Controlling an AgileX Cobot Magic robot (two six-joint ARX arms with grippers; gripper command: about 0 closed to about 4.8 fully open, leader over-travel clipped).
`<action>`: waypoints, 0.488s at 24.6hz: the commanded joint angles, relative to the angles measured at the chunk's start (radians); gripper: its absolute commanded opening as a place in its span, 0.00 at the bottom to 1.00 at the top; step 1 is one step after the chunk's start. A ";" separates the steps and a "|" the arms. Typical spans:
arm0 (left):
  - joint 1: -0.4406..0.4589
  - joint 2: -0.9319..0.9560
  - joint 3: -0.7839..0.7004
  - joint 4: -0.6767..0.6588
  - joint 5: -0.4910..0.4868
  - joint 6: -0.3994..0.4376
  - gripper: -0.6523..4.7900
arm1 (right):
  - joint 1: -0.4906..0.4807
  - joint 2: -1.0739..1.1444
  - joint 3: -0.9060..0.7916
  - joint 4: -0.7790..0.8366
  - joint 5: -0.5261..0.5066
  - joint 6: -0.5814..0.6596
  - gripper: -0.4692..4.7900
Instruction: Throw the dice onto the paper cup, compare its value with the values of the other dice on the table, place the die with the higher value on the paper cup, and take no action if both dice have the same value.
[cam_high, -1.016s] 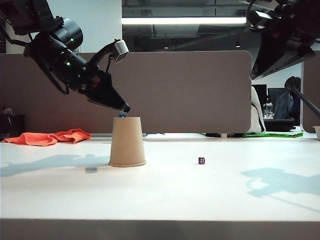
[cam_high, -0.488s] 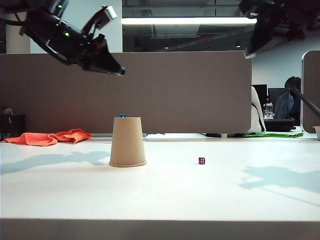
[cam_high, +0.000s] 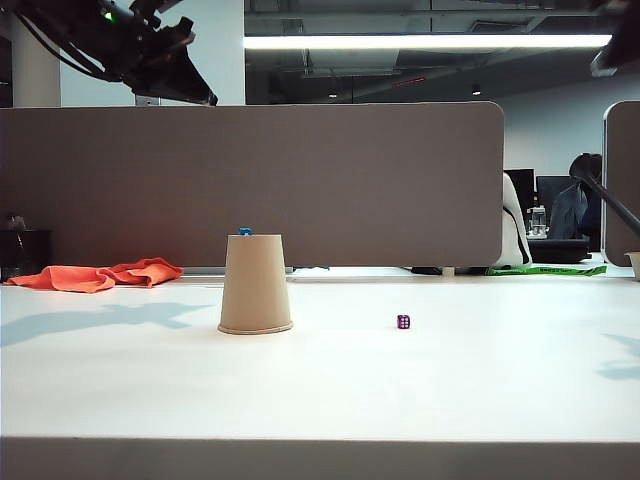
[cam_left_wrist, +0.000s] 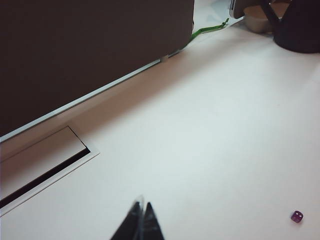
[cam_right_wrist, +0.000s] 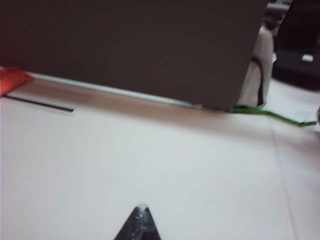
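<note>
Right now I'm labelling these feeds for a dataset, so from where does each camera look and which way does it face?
Exterior view: low, at table height, facing the paper cup with the blue dice on top; the left gripper shows high at upper left, the right arm barely at the top right corner.
Left wrist view: high on the left arm, looking down over the table; shut left gripper tips show.
Right wrist view: looks across the table toward the partition; shut right gripper tips show.
Shared: the exterior and left wrist views both catch the purple die.

No lettering, label, brand or number is legible anywhere; the only marks are pale pips on the other dice, their count too small to read.
</note>
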 joint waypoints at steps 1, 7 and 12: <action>0.000 -0.030 -0.008 -0.007 -0.002 -0.010 0.11 | -0.084 -0.074 -0.025 0.002 -0.079 0.010 0.09; 0.000 -0.119 -0.090 -0.008 -0.057 -0.009 0.11 | -0.139 -0.219 -0.126 0.003 -0.082 0.049 0.09; 0.000 -0.218 -0.188 0.007 -0.114 -0.013 0.11 | -0.142 -0.312 -0.239 0.002 -0.011 0.050 0.09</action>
